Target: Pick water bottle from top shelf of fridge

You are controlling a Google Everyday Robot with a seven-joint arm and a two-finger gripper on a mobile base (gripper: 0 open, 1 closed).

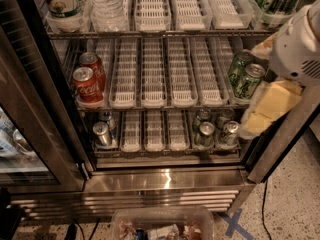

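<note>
Camera view showed clear ribbed plastic water bottle [106,6] on metal wire top shelf [200,33]; cream-coloured gripper [266,110] hung right of and below bottle, grip width couldn't be told.

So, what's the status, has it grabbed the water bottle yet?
Not yet. Gripper far right, well below and off the bottle. Water bottle upright on top shelf, untouched. White container tight on its left.

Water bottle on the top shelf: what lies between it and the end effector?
Camera view: white slotted lane trays beside the water bottle, then two green cans a shelf lower, near the end effector at right.
</note>
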